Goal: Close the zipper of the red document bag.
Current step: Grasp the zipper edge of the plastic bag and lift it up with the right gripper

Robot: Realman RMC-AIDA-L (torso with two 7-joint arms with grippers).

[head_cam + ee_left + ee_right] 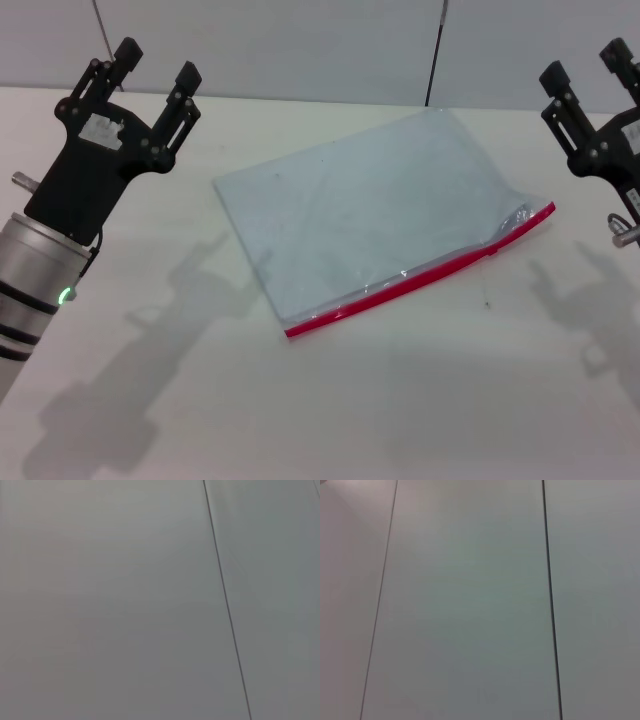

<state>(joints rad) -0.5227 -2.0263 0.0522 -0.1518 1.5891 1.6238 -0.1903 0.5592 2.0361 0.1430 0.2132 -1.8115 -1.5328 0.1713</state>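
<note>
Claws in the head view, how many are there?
2: the left claw raised over the table's far left, the right claw raised at the far right, neither touching the document bag.

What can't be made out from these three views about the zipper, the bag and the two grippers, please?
- Zipper slider: too small in the head view to locate; how far it is closed is unclear.
- Red document bag contents: hazy through the translucent plastic.
- Right gripper: cut by the frame edge.
- Left gripper: visible, open.
- Both wrist views: only blank wall panels.

A lab-like test bench: bare white table (330, 400) before plain grey wall panels (300, 50).
</note>
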